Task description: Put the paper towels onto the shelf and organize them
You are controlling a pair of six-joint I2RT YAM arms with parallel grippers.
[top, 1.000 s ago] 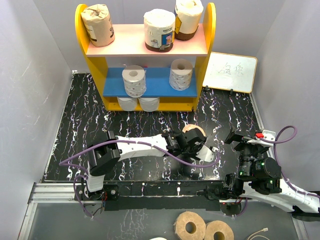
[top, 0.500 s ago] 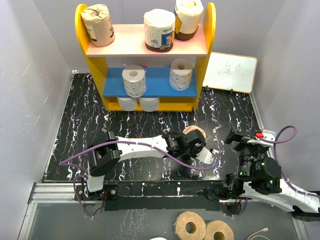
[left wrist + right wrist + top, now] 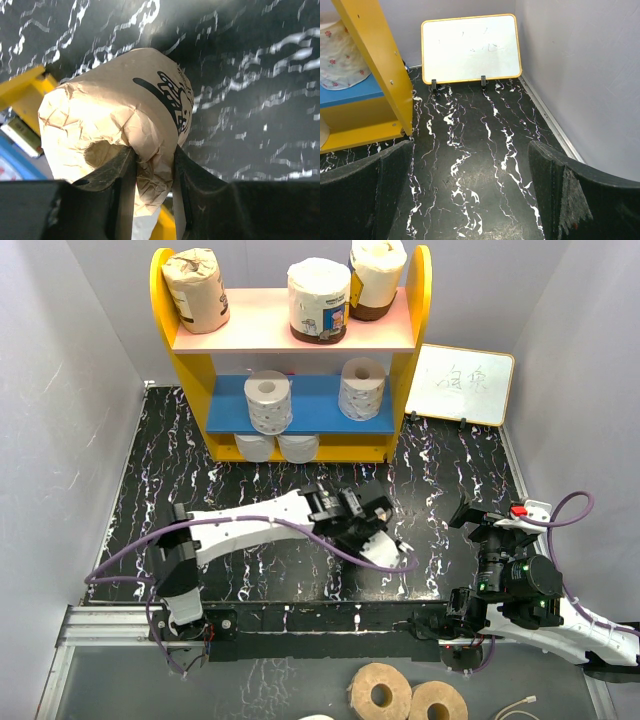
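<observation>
Moved toward the shelf (image 3: 190,370), left gripper (image 3: 152,152) pinches a tan roll (image 3: 115,105); right gripper (image 3: 470,150) spread

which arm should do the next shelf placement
Left. The left gripper is shut on a tan wrapped roll, with the shelf beyond it; the right gripper is open and empty, facing the whiteboard.

Left arm (image 3: 250,527), right arm (image 3: 522,585): white links, black joints, purple cables (image 3: 577,495) (right: red tab (image 3: 518,510), green lights).

Crinkled, matt paper wrapper on roll (image 3: 115,115)
</observation>
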